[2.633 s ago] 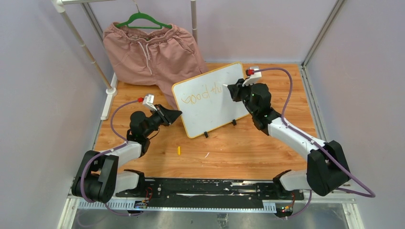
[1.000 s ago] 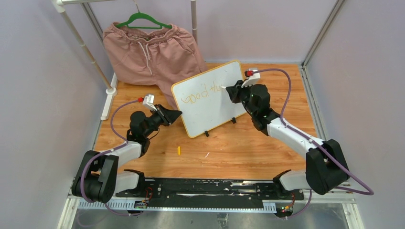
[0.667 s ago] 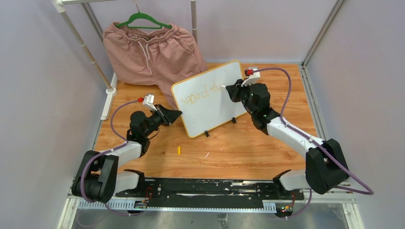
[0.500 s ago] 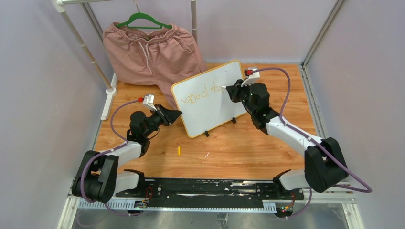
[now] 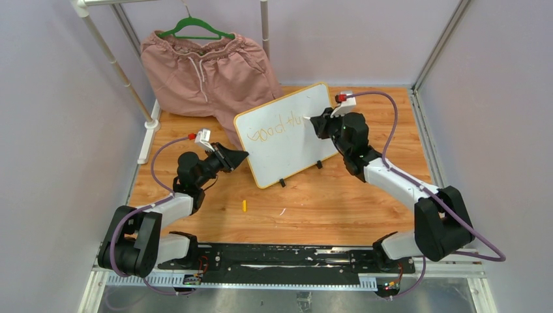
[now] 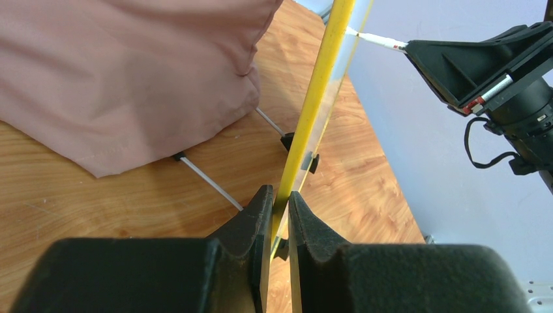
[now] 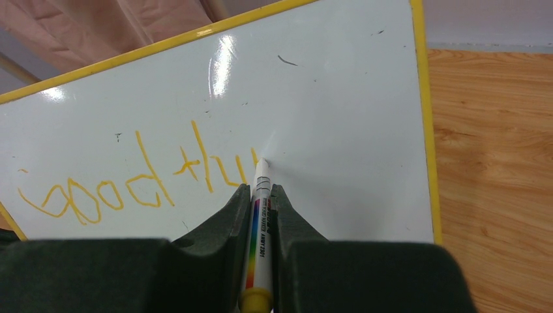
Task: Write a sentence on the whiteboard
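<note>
Whiteboard (image 5: 287, 153) stands tilted on its clip feet on the table (image 5: 339, 202). Its left edge is pinched between the closed jaws of the left pincer (image 6: 279, 199), and its face is just ahead of the right pincer (image 7: 259, 190). Right pincer is clamped on a marker (image 7: 258, 225); the barrel runs out between the fingertips and the tip touches the board. Sentence (image 7: 130, 186): orange script reads "good", then "th" and one short upright stroke at the marker tip, probably the start of the next letter. All of it lies left of the right pincer in the wrist view, on one upper line. Right of the tip the board is blank up to the frame, apart from a few dark specks; in the top view the lower half is blank too. Judgement: first word done, second word begun, so well under half if a full sentence is meant. The rest of the second word and any words after it are left. Room right of the tip is short, so later words probably need a second line below. The left pincer's hold looks necessary for the remaining strokes, since the board rests on two small feet only.
</note>
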Robot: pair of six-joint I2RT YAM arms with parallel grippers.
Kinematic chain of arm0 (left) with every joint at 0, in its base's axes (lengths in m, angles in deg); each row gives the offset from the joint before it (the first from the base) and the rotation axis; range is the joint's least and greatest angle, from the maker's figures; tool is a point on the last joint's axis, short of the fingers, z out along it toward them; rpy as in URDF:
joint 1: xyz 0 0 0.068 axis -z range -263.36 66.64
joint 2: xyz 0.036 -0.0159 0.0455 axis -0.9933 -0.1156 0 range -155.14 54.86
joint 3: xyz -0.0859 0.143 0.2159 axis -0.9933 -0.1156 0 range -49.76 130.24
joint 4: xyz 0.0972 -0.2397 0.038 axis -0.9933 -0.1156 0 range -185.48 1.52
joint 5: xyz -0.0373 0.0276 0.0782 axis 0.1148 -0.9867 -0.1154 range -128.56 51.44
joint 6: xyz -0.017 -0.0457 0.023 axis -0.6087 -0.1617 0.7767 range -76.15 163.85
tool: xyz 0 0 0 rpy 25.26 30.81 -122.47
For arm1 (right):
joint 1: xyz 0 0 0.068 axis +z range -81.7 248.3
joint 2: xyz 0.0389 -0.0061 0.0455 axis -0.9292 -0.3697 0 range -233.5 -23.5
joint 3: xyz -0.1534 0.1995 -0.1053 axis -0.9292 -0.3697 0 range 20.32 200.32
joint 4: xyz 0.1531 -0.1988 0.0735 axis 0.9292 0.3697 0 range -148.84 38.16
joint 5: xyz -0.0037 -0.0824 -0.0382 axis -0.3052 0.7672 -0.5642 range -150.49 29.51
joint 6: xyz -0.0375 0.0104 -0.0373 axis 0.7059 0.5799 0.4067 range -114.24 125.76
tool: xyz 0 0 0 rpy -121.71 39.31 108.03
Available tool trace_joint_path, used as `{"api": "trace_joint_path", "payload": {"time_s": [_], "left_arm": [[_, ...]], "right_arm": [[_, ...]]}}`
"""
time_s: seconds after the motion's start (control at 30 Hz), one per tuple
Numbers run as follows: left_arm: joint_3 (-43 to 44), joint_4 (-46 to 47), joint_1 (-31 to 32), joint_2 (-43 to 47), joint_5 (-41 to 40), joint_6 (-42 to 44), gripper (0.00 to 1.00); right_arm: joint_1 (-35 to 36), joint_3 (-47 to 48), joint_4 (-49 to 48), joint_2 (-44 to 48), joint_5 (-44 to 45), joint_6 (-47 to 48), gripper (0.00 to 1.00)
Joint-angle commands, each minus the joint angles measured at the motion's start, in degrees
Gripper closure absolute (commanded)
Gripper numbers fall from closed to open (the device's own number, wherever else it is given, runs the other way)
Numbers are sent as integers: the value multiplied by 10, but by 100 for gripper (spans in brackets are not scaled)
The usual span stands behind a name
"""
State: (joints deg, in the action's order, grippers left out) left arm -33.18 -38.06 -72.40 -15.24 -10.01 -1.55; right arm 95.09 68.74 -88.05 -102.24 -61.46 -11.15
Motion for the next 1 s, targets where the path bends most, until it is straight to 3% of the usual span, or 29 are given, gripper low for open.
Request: {"api": "trace_joint_path", "payload": {"time_s": [0.0,0.97], "left_arm": [[-2,17,1,15,5,4,83],[0,17,1,12,7,2,84]], "right_arm": [[-14,25,-19,-11,8,2,100],[-23,-32,-18,11,5,-11,100]]}}
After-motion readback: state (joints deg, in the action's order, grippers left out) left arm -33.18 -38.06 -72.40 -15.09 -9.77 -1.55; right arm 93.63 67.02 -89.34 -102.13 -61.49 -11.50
